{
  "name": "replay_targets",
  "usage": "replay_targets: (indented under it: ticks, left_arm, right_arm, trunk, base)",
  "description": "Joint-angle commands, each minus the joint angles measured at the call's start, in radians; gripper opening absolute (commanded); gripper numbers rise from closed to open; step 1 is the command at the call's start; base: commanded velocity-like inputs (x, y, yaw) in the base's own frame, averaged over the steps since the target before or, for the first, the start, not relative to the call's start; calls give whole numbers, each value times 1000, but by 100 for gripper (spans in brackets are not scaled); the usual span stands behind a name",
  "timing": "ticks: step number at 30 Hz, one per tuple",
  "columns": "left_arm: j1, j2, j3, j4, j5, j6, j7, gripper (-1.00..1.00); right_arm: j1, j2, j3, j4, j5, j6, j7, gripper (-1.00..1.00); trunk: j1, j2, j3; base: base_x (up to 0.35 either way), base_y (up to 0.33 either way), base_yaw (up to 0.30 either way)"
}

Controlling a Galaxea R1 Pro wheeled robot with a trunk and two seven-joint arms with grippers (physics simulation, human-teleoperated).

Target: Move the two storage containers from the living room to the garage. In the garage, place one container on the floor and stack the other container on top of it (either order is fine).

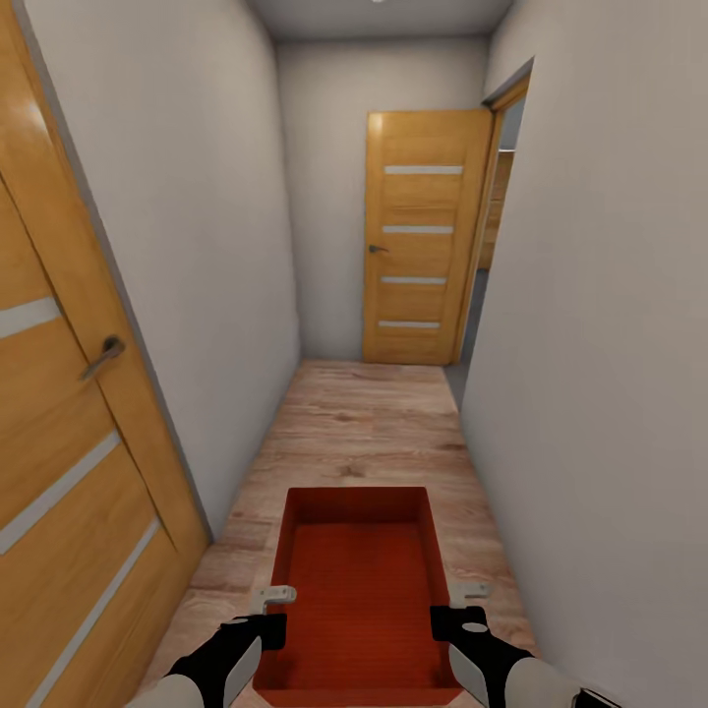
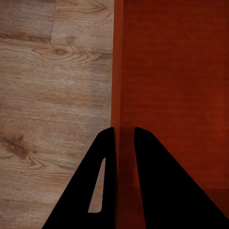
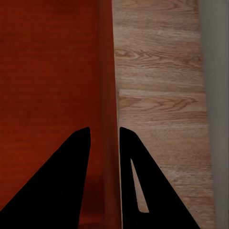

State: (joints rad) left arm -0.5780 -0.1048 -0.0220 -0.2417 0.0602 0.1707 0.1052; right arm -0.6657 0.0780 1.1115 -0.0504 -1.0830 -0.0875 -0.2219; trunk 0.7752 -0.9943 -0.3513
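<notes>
With the left hand (image 1: 278, 597) pinching the bin's (image 1: 359, 570) left wall and the right hand (image 1: 470, 593) pinching its right wall, the robot is carrying it along the hallway, where keeping both grips level and centred between the walls (image 1: 187, 246) seems wise.

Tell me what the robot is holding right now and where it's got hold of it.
One red-orange storage container, carried over the hallway's wood floor. The left pincer clamps its left side wall, the right pincer its right side wall, one finger inside and one outside.
</notes>
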Motion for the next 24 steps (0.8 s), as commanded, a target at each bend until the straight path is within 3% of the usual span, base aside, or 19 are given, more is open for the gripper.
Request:
replay_targets:
  ticks: [1, 24]
  left_arm:
    - [0, 1, -22, -3, 24, 6, 7, -100]
    - [0, 1, -22, -2, 24, 6, 7, -100]
  right_arm:
    - [0, -4, 18, 20, -11, -2, -4, -100]
    - [0, -4, 18, 19, -11, -5, -4, -100]
  trunk:
    - [1, -1, -1]
    - [1, -1, -1]
  base:
    - [323, 0, 0]
    - [323, 0, 0]
